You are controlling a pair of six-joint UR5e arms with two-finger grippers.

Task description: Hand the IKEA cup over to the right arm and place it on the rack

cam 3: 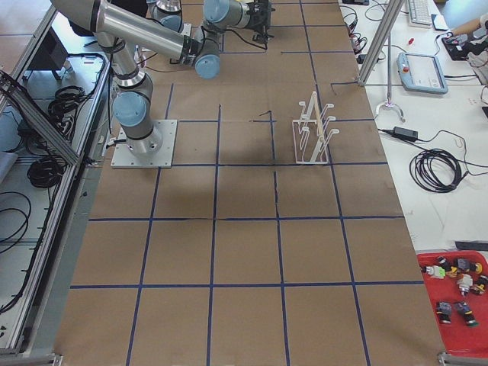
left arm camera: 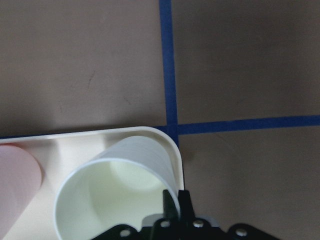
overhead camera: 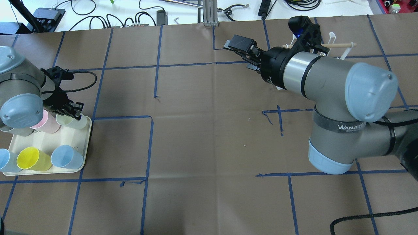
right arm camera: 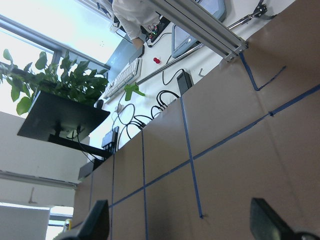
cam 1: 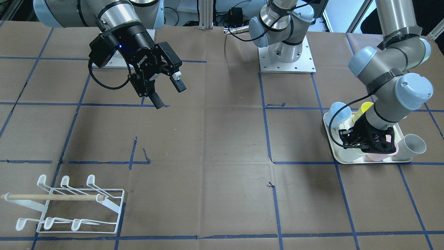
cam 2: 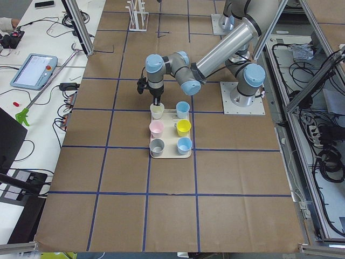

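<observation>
The left claw [left arm camera: 175,200] pinches the rim of the pale cup [left arm camera: 142,155], which stands in a corner of the tray [left arm camera: 100,134]. The right claw [cam 1: 170,95] hangs spread and empty above the worktop [cam 1: 222,139]. The rack [cam 1: 69,205] sits toward the edge opposite the robot.

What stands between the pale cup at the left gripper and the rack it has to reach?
Nothing visible. The table between the tray and the rack is bare; only the right gripper hangs open above it. The left gripper is at the rim of the pale cup.
</observation>
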